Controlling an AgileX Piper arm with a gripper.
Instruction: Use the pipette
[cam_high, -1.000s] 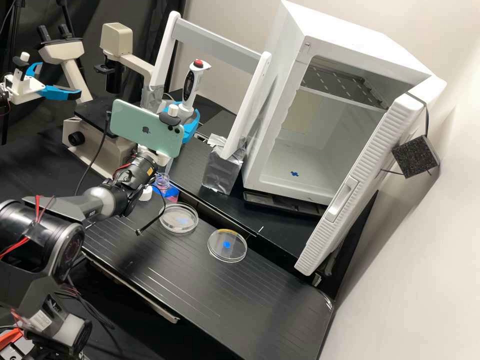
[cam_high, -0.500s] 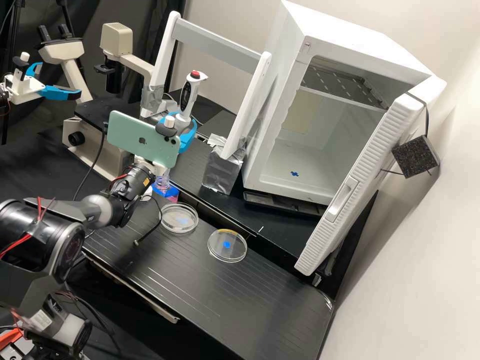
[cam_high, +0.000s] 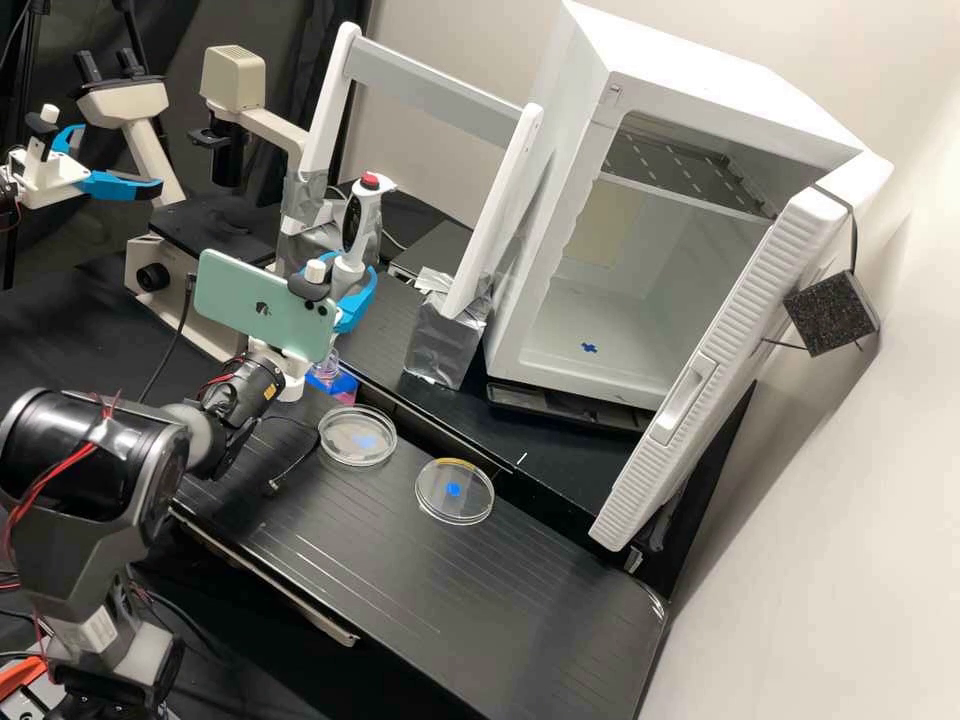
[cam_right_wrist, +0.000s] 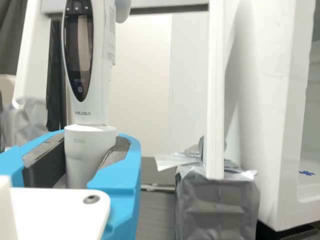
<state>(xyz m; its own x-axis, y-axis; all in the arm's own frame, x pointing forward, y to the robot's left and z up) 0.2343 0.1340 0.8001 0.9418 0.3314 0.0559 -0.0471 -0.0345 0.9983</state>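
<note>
Holding the white pipette (cam_high: 362, 225) between its 2 blue fingers (cam_right_wrist: 122, 175), the gripper (cam_high: 352, 280) has closed on the lower part of the smooth plastic body, just under the seam in the wrist view. The pipette stands nearly upright, raised above the surface (cam_high: 480, 600), with a rounded red button (cam_high: 370, 180) on top and a glossy dark oval panel (cam_right_wrist: 79, 55) on its handle. Print runs on the handle and panel. Dark pads (cam_right_wrist: 47, 162) line the fingers.

A mint-green phone (cam_high: 245, 300), flat with rounded corners, is mounted at the arm's wrist. The surface is black, marked with fine parallel lines. On it lie 2 round, clear dishes, 1 with a pale blue patch (cam_high: 363, 441), the other with a small bright blue spot (cam_high: 453, 490). Beyond them, a white frame (cam_high: 435, 85) has crinkled silver wrapping (cam_high: 445, 345) around its feet. Beside it stands a boxy white cabinet (cam_high: 690, 50), its ridged door (cam_high: 715, 330) ajar, with a slotted metal shelf (cam_high: 690, 165) inside. A speckled black block (cam_high: 830, 315) is on the door. A beige microscope (cam_high: 235, 80) stands behind the phone.
</note>
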